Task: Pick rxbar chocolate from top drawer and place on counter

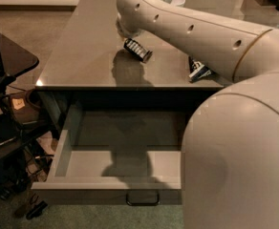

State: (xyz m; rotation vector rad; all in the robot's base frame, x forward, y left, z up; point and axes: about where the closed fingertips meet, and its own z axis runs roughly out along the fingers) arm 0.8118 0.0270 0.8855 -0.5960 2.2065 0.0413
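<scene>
The rxbar chocolate (138, 50), a black bar with white lines, hangs tilted just above the counter (82, 46), near its middle. My gripper (132, 42) is at the end of the arm that reaches over the counter from the right; it is mostly hidden behind the wrist and is opening at the bar. The bar's dark reflection lies on the glossy surface right beneath it. The top drawer (68, 142) stands pulled open below the counter's front edge. Its visible inside is bare, and its curved handle (142, 202) is at front centre.
A blue-and-white chip bag (198, 71) lies on the counter to the right of the bar, partly under my arm. A white bowl (178, 0) stands at the counter's far side. A black side table (13, 56) with clutter beneath stands at left. My body fills the lower right.
</scene>
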